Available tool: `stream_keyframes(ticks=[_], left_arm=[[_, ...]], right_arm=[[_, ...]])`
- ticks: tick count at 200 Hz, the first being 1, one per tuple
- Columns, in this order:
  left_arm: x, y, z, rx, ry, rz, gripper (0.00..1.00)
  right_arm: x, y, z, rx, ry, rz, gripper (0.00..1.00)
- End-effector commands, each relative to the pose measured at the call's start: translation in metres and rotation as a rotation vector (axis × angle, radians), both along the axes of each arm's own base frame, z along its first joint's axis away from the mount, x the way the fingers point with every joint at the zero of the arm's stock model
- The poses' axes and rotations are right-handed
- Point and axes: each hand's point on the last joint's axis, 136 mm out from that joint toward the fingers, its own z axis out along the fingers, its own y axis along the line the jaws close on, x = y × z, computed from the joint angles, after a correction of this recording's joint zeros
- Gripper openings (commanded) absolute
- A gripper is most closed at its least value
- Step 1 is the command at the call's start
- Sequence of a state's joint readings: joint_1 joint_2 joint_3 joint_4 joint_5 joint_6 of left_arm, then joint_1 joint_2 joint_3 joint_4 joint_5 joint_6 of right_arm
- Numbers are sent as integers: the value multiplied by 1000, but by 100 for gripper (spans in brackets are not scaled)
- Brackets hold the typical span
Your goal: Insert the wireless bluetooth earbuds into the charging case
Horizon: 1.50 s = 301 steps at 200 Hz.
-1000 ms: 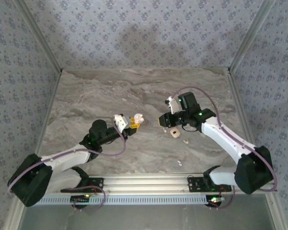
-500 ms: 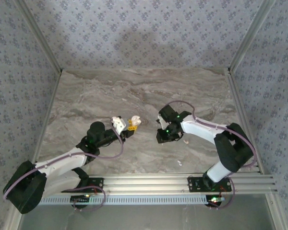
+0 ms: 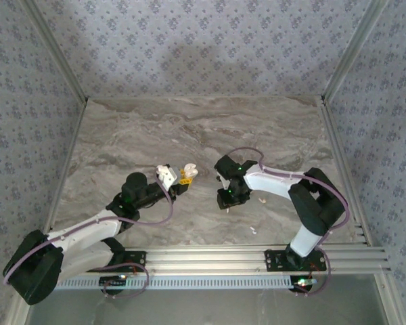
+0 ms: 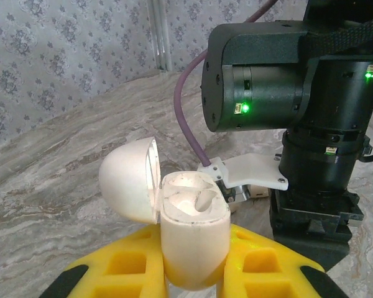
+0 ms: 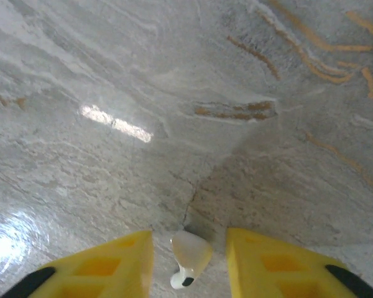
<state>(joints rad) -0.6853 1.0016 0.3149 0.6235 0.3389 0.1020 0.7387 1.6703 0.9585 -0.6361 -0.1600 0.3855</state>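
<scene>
The charging case [image 4: 193, 236] is a cream oval pod with its lid [image 4: 127, 180] flipped open to the left and two hollow wells showing. My left gripper [image 4: 196, 264] is shut on its body, and in the top view the left gripper [image 3: 186, 176] holds the case [image 3: 191, 169] up at mid-table. One white earbud [image 5: 189, 254] lies on the marble between the yellow fingers [image 5: 112, 264] of my right gripper [image 5: 188, 234], which is open with a gap on either side. My right gripper [image 3: 227, 200] points straight down, just right of the case.
Two more small white earbuds lie on the marble table [image 3: 155, 128]: one [image 3: 260, 200] just right of the right arm, one [image 3: 252, 231] near the front rail. The right wrist's black housing [image 4: 280, 81] looms close behind the case. Patterned walls surround the table.
The right arm has swung left and down from its raised pose and now points at the table over an earbud, with its jaws parted. The left arm has barely moved.
</scene>
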Motion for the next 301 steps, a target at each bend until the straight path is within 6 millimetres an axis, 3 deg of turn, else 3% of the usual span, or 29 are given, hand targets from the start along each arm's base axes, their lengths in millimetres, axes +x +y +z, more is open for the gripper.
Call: stream_keyframes(ticks=[1,37,73,122,200,301], left_arm=[[2,4,6,-3,-32,16,14],[2,6,9,-4,-38,21,13],[3,7,11,-7,-43,28,14],[5,4,9,-6,-33,16,14],[6,2,11,-18,-24,9,14],[7,3,10,-21,-15,15,14]], right_arm=[[-2,-15,8,-90,17,-17,43],[4,-20,54,-103,-3,-134,45],[-3,-22,65,-83,28,-343,44],[-7,-15,41,-70,110,-424,43],[-3,-5,7,-135,155,-345,40],[0,7,-1,-119,164,-307,36]])
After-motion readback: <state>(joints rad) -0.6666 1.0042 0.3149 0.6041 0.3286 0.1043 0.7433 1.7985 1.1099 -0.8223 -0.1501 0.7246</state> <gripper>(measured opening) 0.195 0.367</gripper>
